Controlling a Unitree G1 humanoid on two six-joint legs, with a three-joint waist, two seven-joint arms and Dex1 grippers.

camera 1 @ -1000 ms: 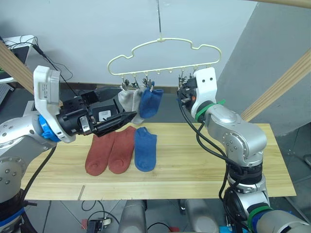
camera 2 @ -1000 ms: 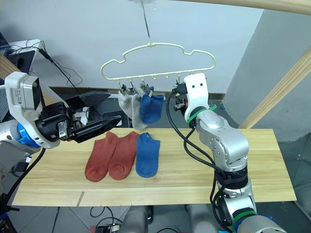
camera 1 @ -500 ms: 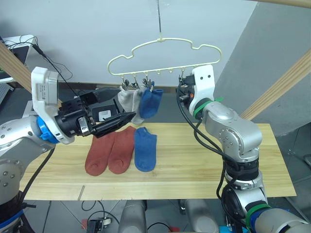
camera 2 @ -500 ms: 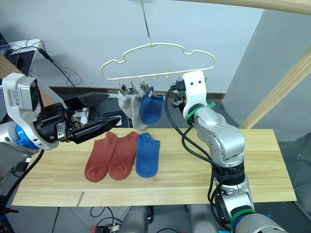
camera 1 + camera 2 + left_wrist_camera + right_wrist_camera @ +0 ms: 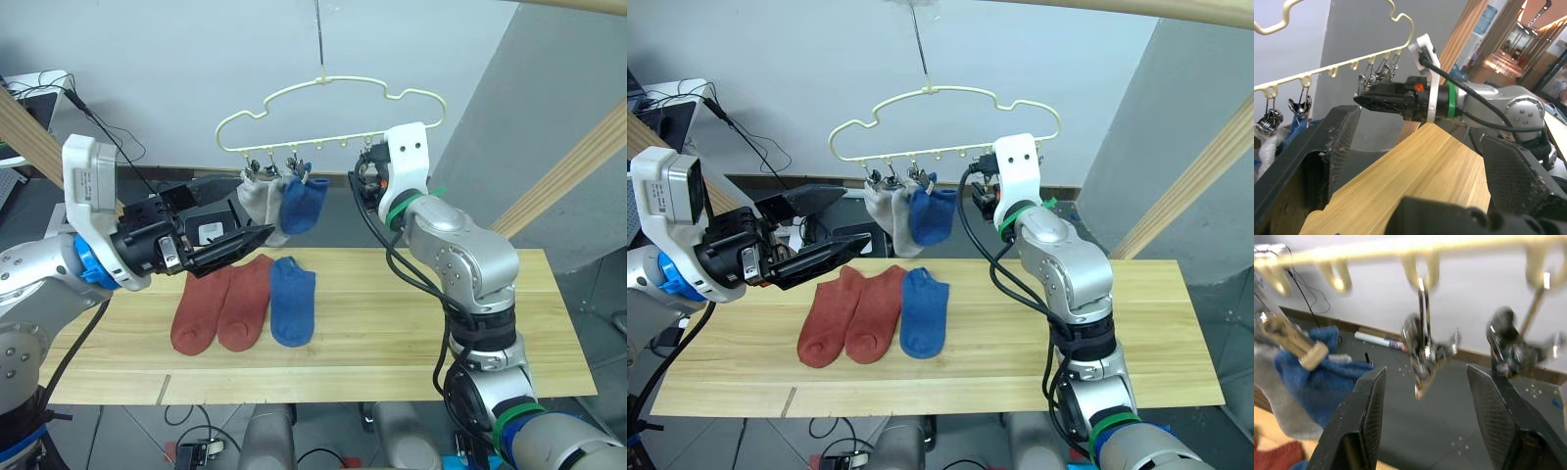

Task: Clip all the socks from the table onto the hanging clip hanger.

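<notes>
Hanging on the clip hanger [image 5: 328,108]: grey socks [image 5: 257,204] and one blue sock [image 5: 303,206]. Two rust-red socks [image 5: 220,304] and one blue [image 5: 292,300] lie on desk [image 5: 411,323]. Both hands spread, empty: left hand [image 5: 240,245], right hand [image 5: 1425,382] facing a free clip [image 5: 1422,355].

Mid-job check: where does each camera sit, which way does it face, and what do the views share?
Head stereo pair: looks forward and down over the light wooden plank table; both arms show.
Left wrist view: looks along the open left pincer at the right pincer under the pale yellow cloud-shaped clip hanger.
Right wrist view: looks between the open right pincer's fingers at a silver metal clip.
Shared: the hanger and the hung blue sock.
</notes>
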